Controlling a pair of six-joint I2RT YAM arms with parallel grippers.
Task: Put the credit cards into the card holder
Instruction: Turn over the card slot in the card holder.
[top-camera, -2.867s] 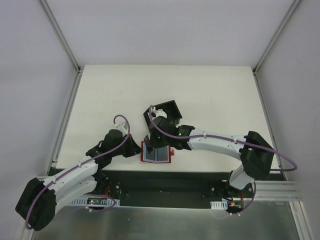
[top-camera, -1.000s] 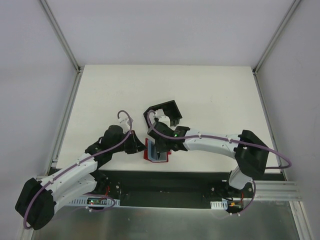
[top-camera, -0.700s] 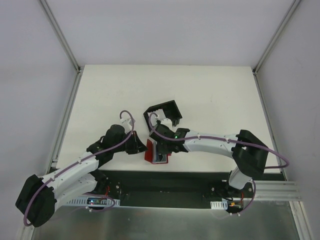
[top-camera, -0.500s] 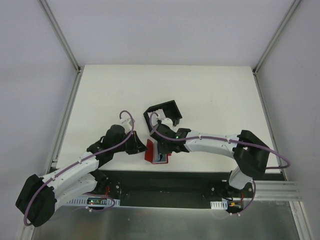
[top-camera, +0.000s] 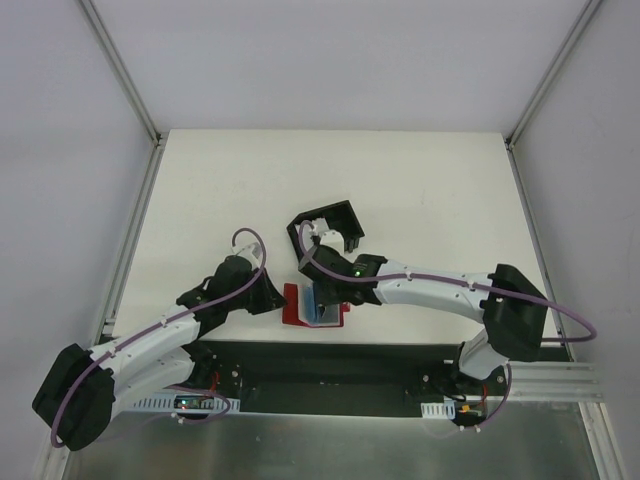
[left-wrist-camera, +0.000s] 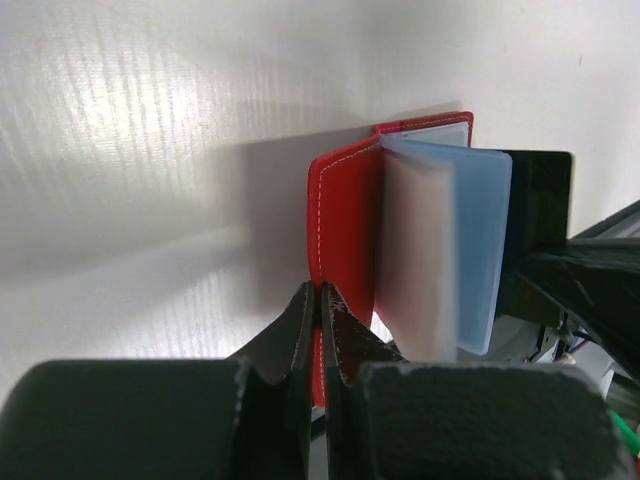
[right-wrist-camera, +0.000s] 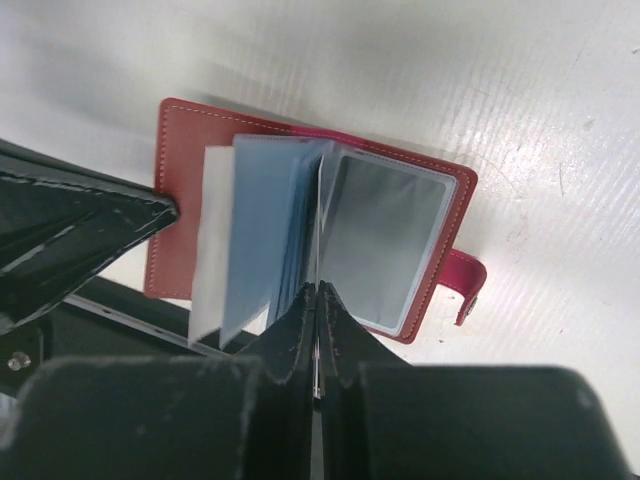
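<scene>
The card holder (top-camera: 293, 306), a red wallet, lies open near the table's front edge with its pale blue sleeves (right-wrist-camera: 260, 230) fanned upward. My left gripper (top-camera: 272, 297) is shut on the edge of its left red cover (left-wrist-camera: 345, 215), seen pinched at the fingertips in the left wrist view (left-wrist-camera: 321, 292). My right gripper (top-camera: 325, 292) is over the wallet's middle and is shut (right-wrist-camera: 320, 290) on a thin credit card (right-wrist-camera: 318, 250). The card stands on edge between the sleeves, beside the grey right-hand pocket (right-wrist-camera: 385, 240). The snap tab (right-wrist-camera: 468, 285) sticks out at the right.
A black open-sided box (top-camera: 330, 225) stands just behind the wallet and the right wrist. The table's front edge and a black base strip (top-camera: 330, 360) lie right below the wallet. White tabletop (top-camera: 420, 180) stretches behind and to the right.
The wallet, tipped up on its side half a second ago, now lies wider open. My left gripper has pulled the red cover left and toward the near edge; the right gripper stays in the sleeves.
</scene>
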